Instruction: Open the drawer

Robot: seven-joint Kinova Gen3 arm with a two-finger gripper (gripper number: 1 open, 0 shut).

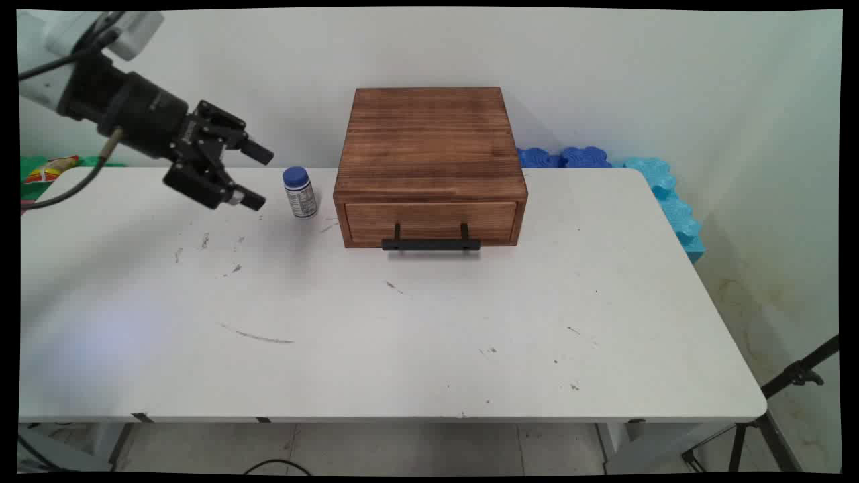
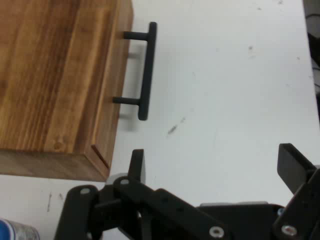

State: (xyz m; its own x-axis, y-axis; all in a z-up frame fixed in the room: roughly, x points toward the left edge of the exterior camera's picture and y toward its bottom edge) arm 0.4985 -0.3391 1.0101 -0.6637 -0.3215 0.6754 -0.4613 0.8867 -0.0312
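My gripper (image 1: 260, 178) hangs open above the table's back left, holding nothing, its fingers pointing right. Just right of it stands a small white bottle (image 1: 299, 193) with a blue cap, apart from the fingertips. In the hand view the gripper (image 2: 212, 167) spreads wide, and the bottle (image 2: 17, 231) shows only at the bottom left corner. A wooden drawer box (image 1: 429, 161) sits at the back middle, its drawer shut, with a black bar handle (image 1: 431, 244) on the front. The box (image 2: 55, 80) and its handle (image 2: 145, 70) fill the hand view's upper left.
The white table (image 1: 402, 322) carries a few dark scuff marks. Blue foam pieces (image 1: 664, 194) lie behind its back right corner. A tripod leg (image 1: 792, 382) stands off the right edge, and a coloured packet (image 1: 50, 168) lies at the far left.
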